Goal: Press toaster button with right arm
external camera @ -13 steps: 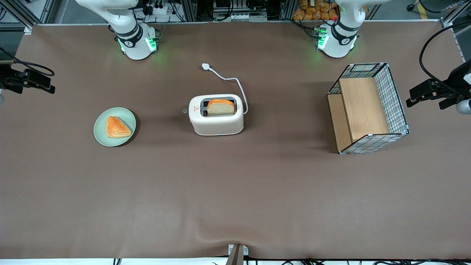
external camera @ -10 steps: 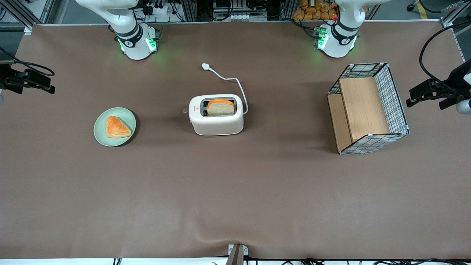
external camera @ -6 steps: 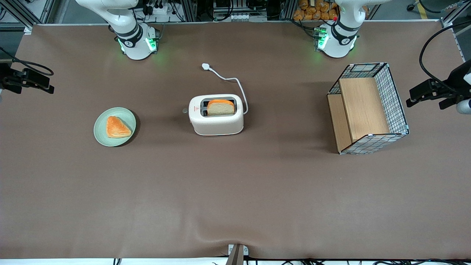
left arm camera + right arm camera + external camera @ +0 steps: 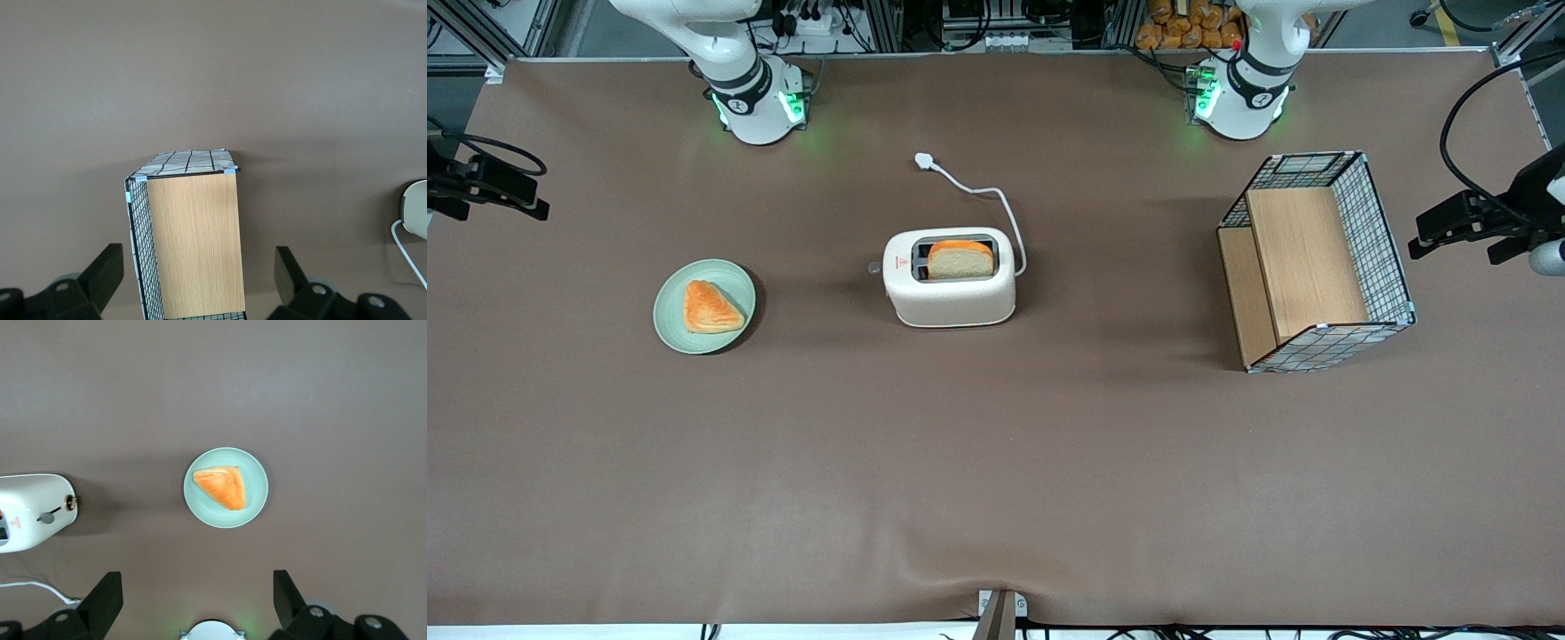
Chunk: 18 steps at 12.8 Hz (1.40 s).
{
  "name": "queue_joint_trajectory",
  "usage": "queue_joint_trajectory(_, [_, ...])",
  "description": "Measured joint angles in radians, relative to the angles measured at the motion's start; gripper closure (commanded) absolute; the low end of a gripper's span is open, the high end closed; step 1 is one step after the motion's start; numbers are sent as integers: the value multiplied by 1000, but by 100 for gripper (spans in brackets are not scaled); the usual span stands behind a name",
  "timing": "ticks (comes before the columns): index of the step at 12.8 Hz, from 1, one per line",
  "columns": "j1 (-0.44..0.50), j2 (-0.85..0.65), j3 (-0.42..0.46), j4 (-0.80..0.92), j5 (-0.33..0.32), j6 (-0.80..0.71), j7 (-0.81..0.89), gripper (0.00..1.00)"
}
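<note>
The cream-white toaster (image 4: 949,289) stands mid-table with a bread slice (image 4: 960,260) in one slot. It also shows in the right wrist view (image 4: 30,513). The toaster button (image 4: 874,267) is a tiny grey knob on the narrow end that faces the working arm's end of the table; the right wrist view shows it too (image 4: 47,517). My right gripper (image 4: 489,182) hovers high at the working arm's end of the table, far from the toaster. Its fingers (image 4: 107,590) are spread wide, open and empty (image 4: 195,580).
A pale green plate (image 4: 734,283) with a triangular pastry (image 4: 710,308) lies between the gripper and the toaster. The toaster's white cord (image 4: 978,189) and plug trail toward the arm bases. A wire-and-wood basket (image 4: 1316,262) stands toward the parked arm's end.
My right gripper has risen slightly. Nothing else has moved.
</note>
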Motion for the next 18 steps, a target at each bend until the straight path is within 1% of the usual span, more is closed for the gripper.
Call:
queue_joint_trajectory(2, [-4, 5, -3, -1, 48, -31, 0, 0])
queue_joint_trajectory(4, [-3, 15, -2, -23, 80, -61, 0, 0])
queue_joint_trajectory(7, [2, 40, 1, -129, 158, -61, 19, 0])
queue_joint_trajectory(10, [15, 62, 3, -219, 217, -22, 53, 0])
queue_joint_trajectory(13, [24, 63, 3, -279, 267, -1, 101, 58])
queue_joint_trajectory(14, [31, 66, 4, -293, 282, 5, 124, 73])
queue_joint_trajectory(15, [47, 72, 4, -303, 293, 19, 142, 82])
queue_joint_trajectory(16, [69, 83, 5, -310, 299, 38, 152, 96])
queue_joint_trajectory(17, [96, 98, 6, -312, 319, 58, 157, 100])
queue_joint_trajectory(18, [120, 115, 8, -312, 357, 73, 165, 100])
